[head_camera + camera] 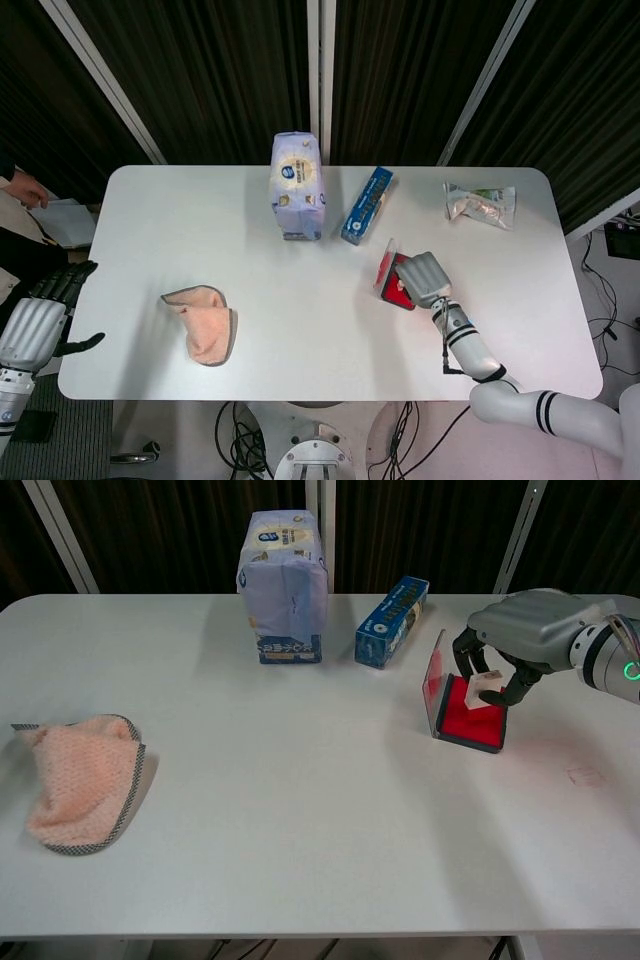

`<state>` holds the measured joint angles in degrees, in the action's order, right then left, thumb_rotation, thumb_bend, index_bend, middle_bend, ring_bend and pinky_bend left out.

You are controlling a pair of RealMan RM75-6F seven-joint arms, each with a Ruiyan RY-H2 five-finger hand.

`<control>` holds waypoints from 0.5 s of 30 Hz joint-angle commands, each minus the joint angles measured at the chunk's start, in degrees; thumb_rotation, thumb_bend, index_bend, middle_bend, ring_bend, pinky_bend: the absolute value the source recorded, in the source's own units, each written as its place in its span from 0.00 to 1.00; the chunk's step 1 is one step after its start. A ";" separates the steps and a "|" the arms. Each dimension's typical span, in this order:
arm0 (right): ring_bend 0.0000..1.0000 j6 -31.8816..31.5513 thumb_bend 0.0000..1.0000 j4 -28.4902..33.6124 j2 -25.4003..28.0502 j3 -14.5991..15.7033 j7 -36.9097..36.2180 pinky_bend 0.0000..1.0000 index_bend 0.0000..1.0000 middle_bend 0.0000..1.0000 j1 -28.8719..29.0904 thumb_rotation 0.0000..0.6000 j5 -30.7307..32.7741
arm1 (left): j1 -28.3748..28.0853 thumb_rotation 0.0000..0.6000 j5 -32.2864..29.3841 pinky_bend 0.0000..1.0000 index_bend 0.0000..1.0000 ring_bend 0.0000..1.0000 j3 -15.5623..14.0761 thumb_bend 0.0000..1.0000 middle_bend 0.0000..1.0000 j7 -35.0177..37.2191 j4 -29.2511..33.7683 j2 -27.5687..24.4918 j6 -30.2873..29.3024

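Observation:
My right hand (422, 277) (525, 630) pinches a small stamp (487, 688) with a clear handle and a red base. The stamp's base rests on the red ink pad (468, 727) (396, 294), whose clear lid (435, 675) stands open on its left side. A faint red stamp mark (585, 776) shows on the white table (300, 810) to the right of the pad. My left hand (35, 325) hangs off the table's front left corner, fingers apart and holding nothing.
At the back stand a lilac package (297, 185) (283, 585) and a blue box (367, 205) (393, 620). A crinkled snack bag (480, 203) lies back right. A peach cloth (205, 322) (80, 780) lies front left. A person's hand (25, 190) is beyond the left edge.

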<state>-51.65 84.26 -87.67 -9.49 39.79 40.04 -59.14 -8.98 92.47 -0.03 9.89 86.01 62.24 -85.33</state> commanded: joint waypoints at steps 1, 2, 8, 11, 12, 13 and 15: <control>0.78 -0.24 0.46 -1.05 -0.73 0.44 -0.63 0.90 0.59 0.56 0.34 1.00 0.41 | 0.02 0.99 -0.06 0.18 0.04 0.08 0.02 0.03 0.09 0.04 -0.06 -0.04 0.00; 0.78 -0.30 0.46 -1.39 -0.95 0.56 -0.86 0.90 0.59 0.56 0.40 1.00 0.41 | 0.02 0.99 -0.08 0.18 0.04 0.08 0.01 0.02 0.09 0.07 -0.08 -0.04 0.04; 0.78 -0.30 0.46 -3.83 -2.49 1.31 -2.06 0.90 0.59 0.57 0.93 1.00 0.59 | -0.07 0.99 -0.19 0.18 0.04 0.08 0.14 0.02 0.09 -0.05 -0.16 0.07 0.11; 0.78 -0.28 0.46 -4.89 -3.04 1.63 -2.89 0.90 0.59 0.57 1.02 1.00 0.56 | -0.05 1.00 -0.22 0.18 0.04 0.08 0.20 0.02 0.09 -0.05 -0.14 -0.03 0.02; 0.78 -0.24 0.46 -5.19 -3.16 1.73 -3.16 0.90 0.60 0.57 1.03 1.00 0.58 | -0.04 1.00 -0.24 0.18 0.04 0.08 0.19 0.02 0.09 -0.03 -0.14 -0.06 0.05; 0.78 -0.18 0.46 -5.57 -3.28 1.86 -3.43 0.90 0.60 0.57 1.07 1.00 0.59 | -0.05 0.99 -0.28 0.18 0.04 0.08 0.17 0.02 0.09 -0.03 -0.17 -0.07 0.12; 0.78 -0.16 0.46 -6.05 -3.46 2.04 -3.77 0.90 0.60 0.57 1.10 1.00 0.59 | -0.05 0.99 -0.32 0.18 0.04 0.08 0.14 0.02 0.09 0.00 -0.21 -0.06 0.21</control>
<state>-51.84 78.31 -91.03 -7.54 36.12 41.11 -58.56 -9.02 92.15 0.10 9.90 85.81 62.18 -85.12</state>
